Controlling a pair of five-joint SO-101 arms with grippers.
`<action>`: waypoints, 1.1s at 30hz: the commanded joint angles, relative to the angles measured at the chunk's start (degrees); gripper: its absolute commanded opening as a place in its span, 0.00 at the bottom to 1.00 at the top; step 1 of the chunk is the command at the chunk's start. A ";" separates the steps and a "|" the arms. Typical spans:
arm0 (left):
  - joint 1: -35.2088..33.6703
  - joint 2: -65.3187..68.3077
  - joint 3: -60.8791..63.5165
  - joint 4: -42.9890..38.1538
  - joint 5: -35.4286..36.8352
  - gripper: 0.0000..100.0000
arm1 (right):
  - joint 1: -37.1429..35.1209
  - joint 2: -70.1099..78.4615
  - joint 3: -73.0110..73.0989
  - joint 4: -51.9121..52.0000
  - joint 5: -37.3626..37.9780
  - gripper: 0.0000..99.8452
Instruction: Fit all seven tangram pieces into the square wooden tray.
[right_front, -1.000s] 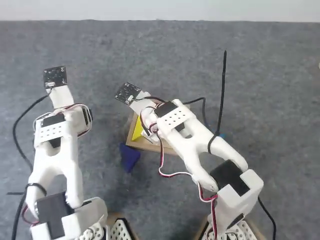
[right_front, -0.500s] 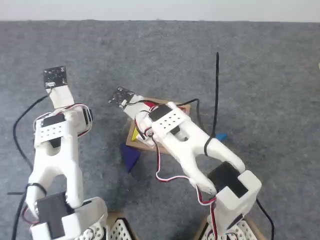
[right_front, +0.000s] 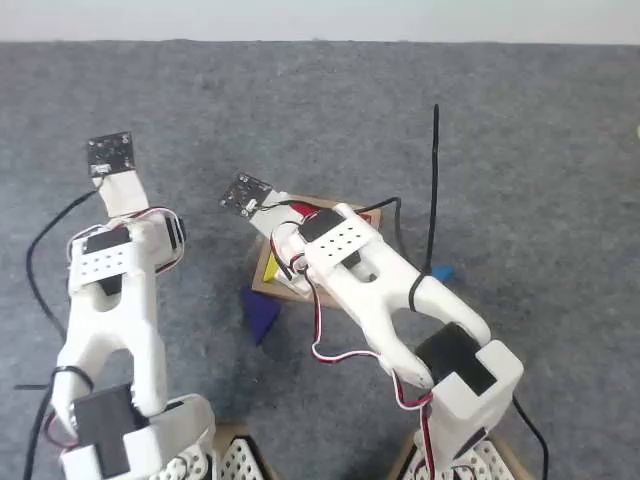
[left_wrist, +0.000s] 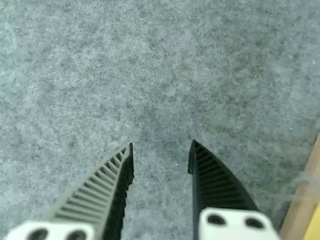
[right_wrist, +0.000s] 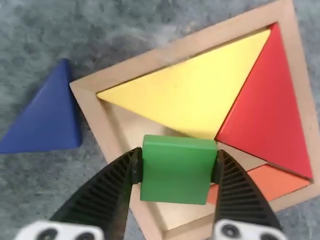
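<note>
My right pincer (right_wrist: 176, 156) is closed about halfway on the green square (right_wrist: 177, 172), one pad flat against each of two opposite sides. It is a stiff, light wooden block with smooth painted faces, so I judge it could slip under a loose grip. Those parallel sides are the right place to hold it. A square has no long axis. Its far edge lies across my jaws and is not quite in line with the tray's walls.

Just below it is bare floor of the square wooden tray (right_wrist: 175, 54). Just past the square lies the yellow triangle (right_wrist: 195, 95), its long side along the far rim and its apex pointing back at me. Beside the yellow triangle is the red triangle (right_wrist: 265, 105), with an orange piece (right_wrist: 270, 182) nearer my finger. The blue triangle (right_wrist: 47, 117) lies outside the tray, off to the other side.

My left pincer (left_wrist: 161, 145) is moderately open and holds nothing, with grey carpet beneath it.
</note>
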 joint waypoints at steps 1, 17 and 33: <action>-0.09 -0.79 -0.75 0.00 0.35 0.18 | 0.40 -0.84 -2.99 0.57 -0.53 0.20; 0.00 -0.79 -0.75 -0.18 0.35 0.18 | 1.10 -1.45 -3.34 1.45 0.70 0.30; 0.00 -0.79 -0.75 -0.18 0.35 0.18 | 10.68 -3.03 -5.54 2.42 0.62 0.30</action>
